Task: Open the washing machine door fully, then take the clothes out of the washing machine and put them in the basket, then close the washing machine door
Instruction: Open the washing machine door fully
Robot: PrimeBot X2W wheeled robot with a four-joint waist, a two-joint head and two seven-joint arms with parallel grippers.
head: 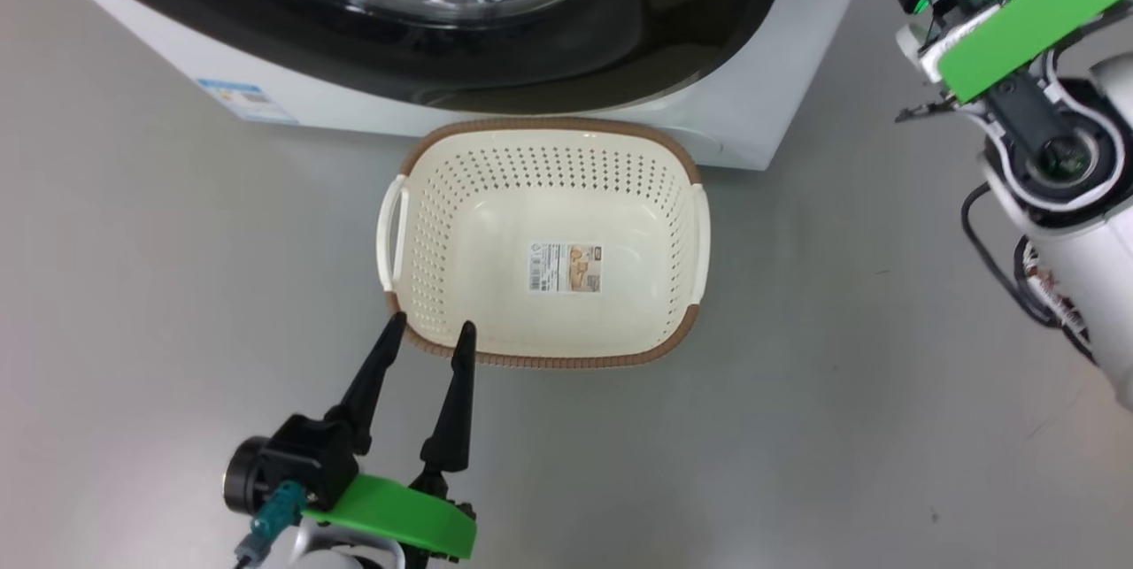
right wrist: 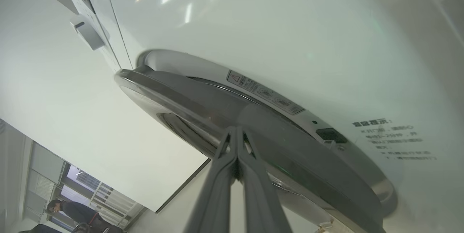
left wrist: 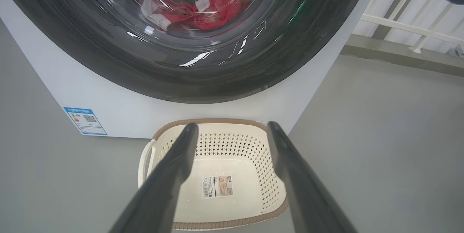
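When looking along the right wrist, find the washing machine door (right wrist: 308, 164) edge-on, its grey-looking rim standing a little off the white front of the washing machine (right wrist: 253, 26), with a pale ring, a warning label (right wrist: 264, 93) and a dark latch slot (right wrist: 330, 135) bared in between; cannot tell how far ajar. Right at that rim edge, the right gripper (right wrist: 236, 130), both long fingers pressed flat against each other, tips touching or just against the rim. From the head, the same door as a wide glossy black band around a bulging glass bowl, low on the machine's front. Behind the glass in the left wrist view, the clothes (left wrist: 217, 6): red fabric with white patches, heaped low in the perforated steel drum. Near the machine's lower front corner, a small blue printed label (head: 241, 100). Just in front of the machine and below the door, the basket (head: 549, 123) upright on the grey floor (head: 177, 303), far rim just beside the machine's base, contact hard to judge, paper label (head: 565, 266) plain on its bottom. Over the basket's near left corner, the left gripper (head: 432, 323), fingers spread apart and holding nothing, tips pointing toward the machine. Bright green plates (head: 389, 511) on both wrists. Far off in the right wrist view, a person (right wrist: 69, 209) in dark clothes by tall windows
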